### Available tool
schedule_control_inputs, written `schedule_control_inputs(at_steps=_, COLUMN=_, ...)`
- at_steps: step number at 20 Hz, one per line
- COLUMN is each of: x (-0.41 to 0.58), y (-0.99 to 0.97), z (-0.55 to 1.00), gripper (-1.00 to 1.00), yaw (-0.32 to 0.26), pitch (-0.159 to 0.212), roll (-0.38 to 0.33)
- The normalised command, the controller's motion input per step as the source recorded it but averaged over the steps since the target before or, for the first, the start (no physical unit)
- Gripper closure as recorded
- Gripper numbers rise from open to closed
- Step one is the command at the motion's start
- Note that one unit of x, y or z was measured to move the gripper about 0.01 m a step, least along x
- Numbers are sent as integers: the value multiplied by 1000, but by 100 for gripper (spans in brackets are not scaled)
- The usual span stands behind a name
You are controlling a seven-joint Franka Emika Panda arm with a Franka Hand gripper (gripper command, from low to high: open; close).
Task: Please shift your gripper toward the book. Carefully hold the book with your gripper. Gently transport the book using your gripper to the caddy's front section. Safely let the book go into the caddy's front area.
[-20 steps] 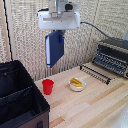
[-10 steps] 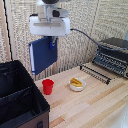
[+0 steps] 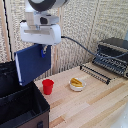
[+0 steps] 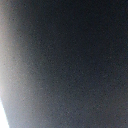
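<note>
Book (image 3: 32, 64) in gripper (image 3: 44, 50), now nearer caddy (image 3: 22, 107) vs 0.5s ago

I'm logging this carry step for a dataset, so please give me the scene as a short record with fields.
end effector: up in the air, gripping the book at its top edge
book: dark blue, hanging face-on, lifted clear of the table
caddy: black, open, below the book at the exterior view's left
red cup: upright on the table, beside the caddy
bowl: white, yellow contents
toaster oven: exterior view's right
wrist view: dark blur only
</note>
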Motion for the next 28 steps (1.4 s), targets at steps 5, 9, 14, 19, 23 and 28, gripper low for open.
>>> schedule_control_inputs(at_steps=5, x=-381, y=714, z=66, gripper=100, yaw=-83, pitch=0, roll=-20)
schedule_control_inputs(at_steps=9, x=-151, y=670, z=9, gripper=100, yaw=-148, pitch=6, roll=-39)
schedule_control_inputs(at_steps=14, x=-33, y=664, z=0, gripper=100, yaw=-170, pitch=25, roll=-48)
schedule_control_inputs(at_steps=19, x=0, y=503, z=-52, gripper=100, yaw=-195, pitch=-8, roll=-21)
schedule_control_inputs(at_steps=23, x=3, y=324, z=-76, gripper=100, yaw=-151, pitch=-10, roll=0)
schedule_control_inputs(at_steps=28, x=2, y=223, z=1, gripper=-100, yaw=-108, pitch=15, roll=-1)
